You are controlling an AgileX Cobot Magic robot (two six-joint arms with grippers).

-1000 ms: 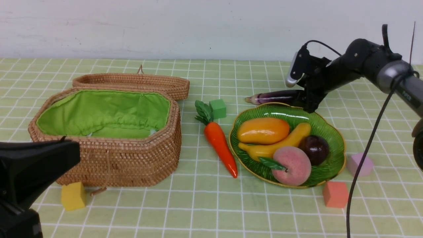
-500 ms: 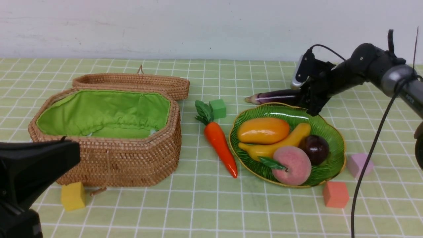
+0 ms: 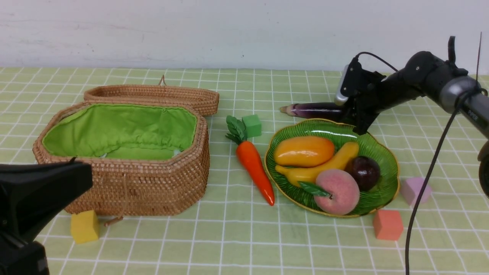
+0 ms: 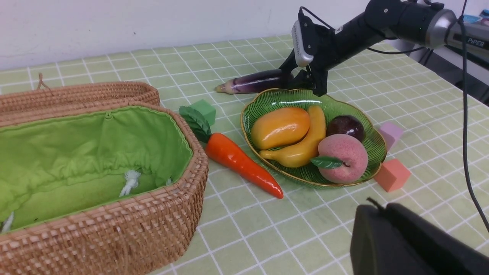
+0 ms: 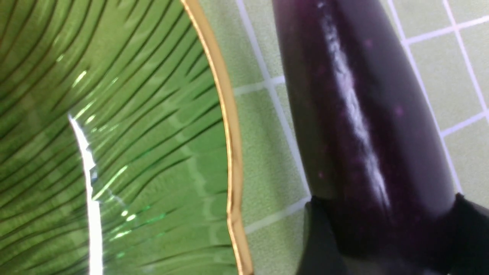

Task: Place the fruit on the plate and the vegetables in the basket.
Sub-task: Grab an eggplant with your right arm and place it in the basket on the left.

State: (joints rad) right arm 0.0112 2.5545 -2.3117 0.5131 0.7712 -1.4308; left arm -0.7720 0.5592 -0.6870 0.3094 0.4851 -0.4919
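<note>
Your right claw (image 3: pixel 351 116) clamps the eggplant (image 3: pixel 313 110) just beyond the plate (image 3: pixel 387 164), right side of the green-checked desk (image 3: pixel 229 236); white wall (image 3: pixel 191 30) behind. Your left claw (image 3: pixel 82 179) sits closed, near left.

The only marking that can be read is the word "PiPER". It is in white letters with a small i, on the dark tube-shaped link of the right arm (image 4: pixel 470 38), just past the silver-grey metal collar (image 4: pixel 435 23). It shows in the left wrist view, where it runs lengthwise along the link. In the front view the same dark link (image 3: pixel 475 111) carries a short line of small pale lettering at the matching spot beyond the silver-grey collar (image 3: pixel 454 89). There it is too small and blurred to spell out.
</note>
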